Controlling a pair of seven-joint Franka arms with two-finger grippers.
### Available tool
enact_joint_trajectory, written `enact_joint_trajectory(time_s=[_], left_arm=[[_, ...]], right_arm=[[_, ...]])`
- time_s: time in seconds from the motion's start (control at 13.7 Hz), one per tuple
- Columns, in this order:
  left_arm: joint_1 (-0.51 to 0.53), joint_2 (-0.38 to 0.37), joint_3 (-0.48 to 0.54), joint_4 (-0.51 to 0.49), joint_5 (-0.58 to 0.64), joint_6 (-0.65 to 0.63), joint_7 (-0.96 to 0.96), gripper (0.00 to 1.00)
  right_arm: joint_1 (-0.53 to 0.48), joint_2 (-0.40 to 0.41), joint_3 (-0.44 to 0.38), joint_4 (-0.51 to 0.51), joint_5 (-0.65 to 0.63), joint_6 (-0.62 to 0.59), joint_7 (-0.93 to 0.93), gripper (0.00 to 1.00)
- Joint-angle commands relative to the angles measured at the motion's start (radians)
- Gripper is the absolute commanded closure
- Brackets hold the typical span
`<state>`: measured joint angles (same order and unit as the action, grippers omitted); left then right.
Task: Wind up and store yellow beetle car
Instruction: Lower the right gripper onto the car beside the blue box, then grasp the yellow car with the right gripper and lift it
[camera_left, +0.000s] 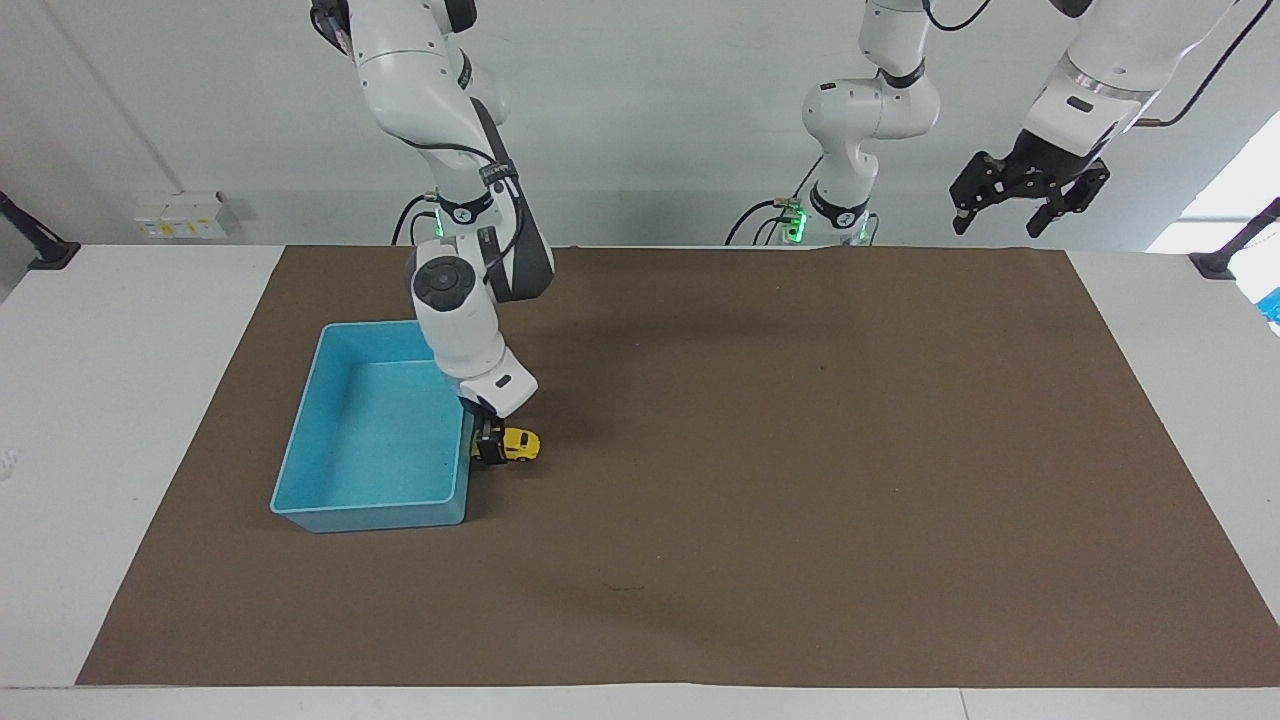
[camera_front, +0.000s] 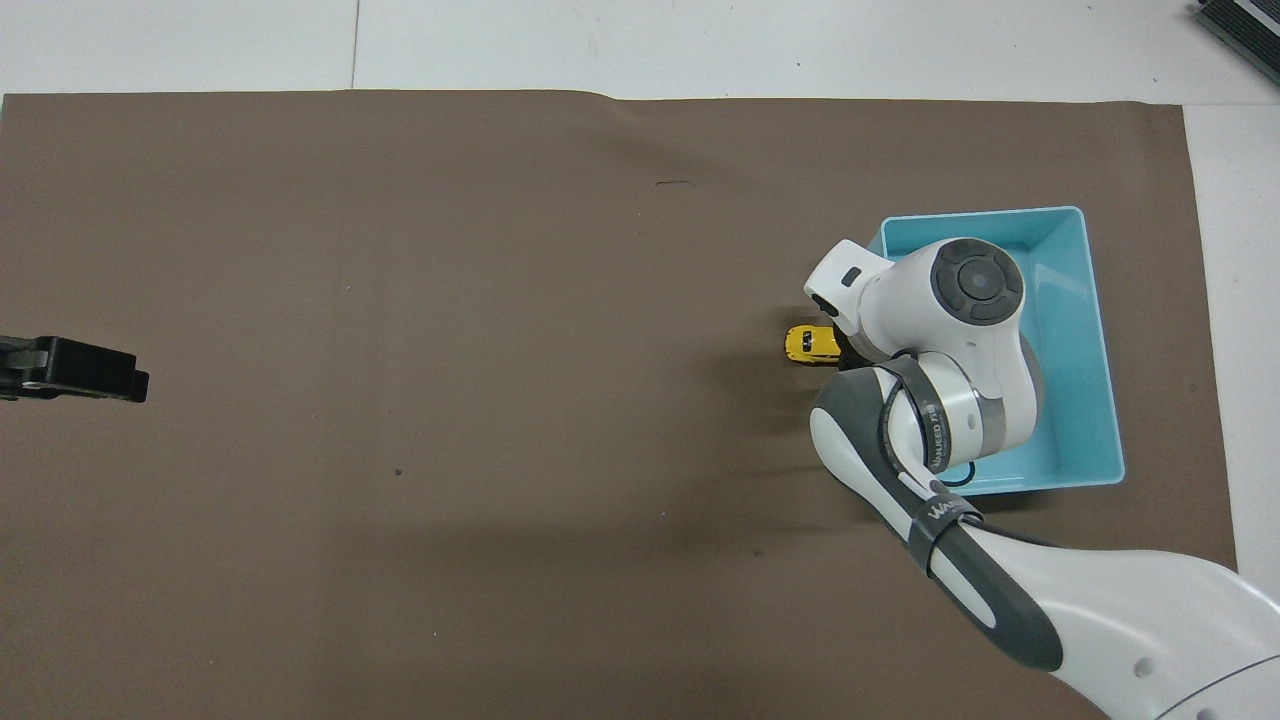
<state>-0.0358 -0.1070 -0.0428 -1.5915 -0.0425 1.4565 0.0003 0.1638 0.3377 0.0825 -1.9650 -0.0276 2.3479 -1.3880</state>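
The yellow beetle car stands on the brown mat right beside the blue bin, on the bin's side toward the left arm's end. My right gripper is down at the car's bin-side end, open, with its dark fingers at that end of the body. Seen from overhead, only the free end of the car shows past the right arm's wrist, which covers the fingers. Open and holding nothing, my left gripper waits raised high over the left arm's end of the table.
The blue bin holds nothing and lies under the right arm's wrist and forearm. A brown mat covers most of the white table. The left gripper's black tip shows at the overhead view's edge.
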Motion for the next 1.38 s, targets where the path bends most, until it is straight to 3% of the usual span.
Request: enact_joint_trajectory(time_s=[0.0,0.07,0.29,0.36,0.44,0.73,1.31], left_arm=[[0.007,-0.005,0.000,-0.004,-0.008,0.001,0.009,0.00],[0.007,-0.005,0.000,-0.004,-0.008,0.001,0.009,0.00],[0.007,-0.005,0.000,-0.004,-0.008,0.001,0.009,0.00],[0.007,-0.005,0.000,-0.004,-0.008,0.001,0.009,0.00],[0.007,-0.005,0.000,-0.004,-0.008,-0.001,0.009,0.00],[0.007,-0.005,0.000,-0.004,-0.008,0.001,0.009,0.00],[0.007,-0.005,0.000,-0.004,-0.008,0.001,0.009,0.00]], right_arm=[[0.000,0.017,0.005,-0.015,-0.023,0.053,0.021,0.00],[0.002,0.018,0.005,-0.015,-0.023,0.053,0.023,0.00],[0.002,0.018,0.005,-0.015,-0.025,0.045,0.021,0.18],[0.002,0.018,0.005,-0.015,-0.026,0.042,0.021,0.32],[0.002,0.017,0.005,-0.014,-0.038,0.039,0.027,0.58],[0.003,0.018,0.005,-0.005,-0.048,0.030,0.029,0.85],[0.040,0.018,0.005,0.061,-0.048,-0.048,0.076,0.88]])
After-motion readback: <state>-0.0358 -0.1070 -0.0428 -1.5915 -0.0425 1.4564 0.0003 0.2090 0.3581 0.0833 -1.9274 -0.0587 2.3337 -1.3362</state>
